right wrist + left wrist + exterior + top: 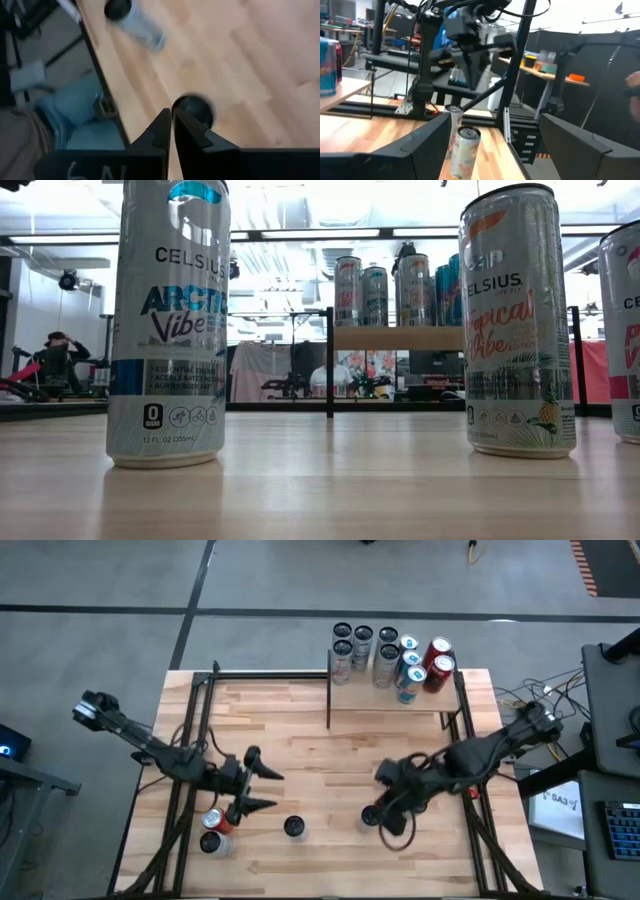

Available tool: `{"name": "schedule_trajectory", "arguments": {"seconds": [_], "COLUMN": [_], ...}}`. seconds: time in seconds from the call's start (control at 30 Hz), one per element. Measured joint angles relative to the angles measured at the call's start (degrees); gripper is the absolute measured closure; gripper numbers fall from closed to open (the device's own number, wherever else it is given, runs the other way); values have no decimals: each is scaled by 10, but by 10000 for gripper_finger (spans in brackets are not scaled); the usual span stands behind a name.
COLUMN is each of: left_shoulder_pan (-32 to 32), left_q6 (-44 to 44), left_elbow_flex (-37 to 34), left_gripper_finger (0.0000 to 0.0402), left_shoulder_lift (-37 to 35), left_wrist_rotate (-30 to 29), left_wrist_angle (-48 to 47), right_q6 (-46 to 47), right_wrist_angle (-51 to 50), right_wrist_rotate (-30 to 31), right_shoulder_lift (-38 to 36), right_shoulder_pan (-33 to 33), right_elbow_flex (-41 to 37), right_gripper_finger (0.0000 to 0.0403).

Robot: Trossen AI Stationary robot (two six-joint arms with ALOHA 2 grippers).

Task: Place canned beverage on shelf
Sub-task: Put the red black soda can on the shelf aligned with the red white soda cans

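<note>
The nearest candidate is the can standing upright close to the counter's near edge, about midway along it and not held by anything. The left pincer is spread wide just beside it, toward the left edge, with nothing between its fingers.

**Risks**
- The can is tall and slim. A finger that brushes it before both sides are bracketed would likely tip it, and it could then roll off the near edge.
- A second can stands close by toward the right edge. The right pincer is at its dark top, pressed together and holding nothing. If both arms move at once they could collide, or knock this can over.
- The shelf sits at the far edge toward the right corner and already carries a tight cluster of cans. A can set down carelessly could bump its neighbours or strike the thin black posts.
- Smooth metal walls may slip in a grip that is too high or too light.

**Materials and shapes**
- The cans are thin aluminium cylinders with glossy printed sleeves and dark recessed tops.
- The counter is pale laminated planks, matte and flat.
- The shelf is a small light-wood board on slender black metal uprights.
- Two more cans stand near the left near corner.
</note>
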Motion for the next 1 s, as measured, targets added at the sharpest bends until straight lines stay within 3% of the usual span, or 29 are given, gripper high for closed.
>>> {"name": "schedule_trajectory", "arguments": {"seconds": [0.23,0.33,0.43,0.6,0.7,0.77,0.9,1.0], "left_shoulder_pan": [-65,-90,-118,-152,-162,-164,-169,-183], "left_q6": [-7,-60,-107,-184,-279,-387,-604,-683], "left_elbow_flex": [0,9,44,171,267,330,422,465], "left_gripper_finger": [113,113,113,113,113,113,113,113], "left_shoulder_lift": [57,69,87,122,155,184,255,304], "left_wrist_rotate": [-29,-45,-96,-130,-131,-126,-22,54], "left_wrist_angle": [71,48,-39,-306,-551,-720,-994,-1123], "right_q6": [-34,-77,-117,-200,-236,-241,-233,-232], "right_wrist_angle": [3,8,42,133,174,174,170,170], "right_wrist_rotate": [-12,38,103,120,120,119,120,120], "right_shoulder_lift": [71,96,117,141,147,148,145,145], "right_shoulder_pan": [50,71,82,84,84,84,84,84], "right_elbow_flex": [0,0,0,0,0,0,0,0], "right_gripper_finger": [390,390,390,390,390,390,390,390]}}
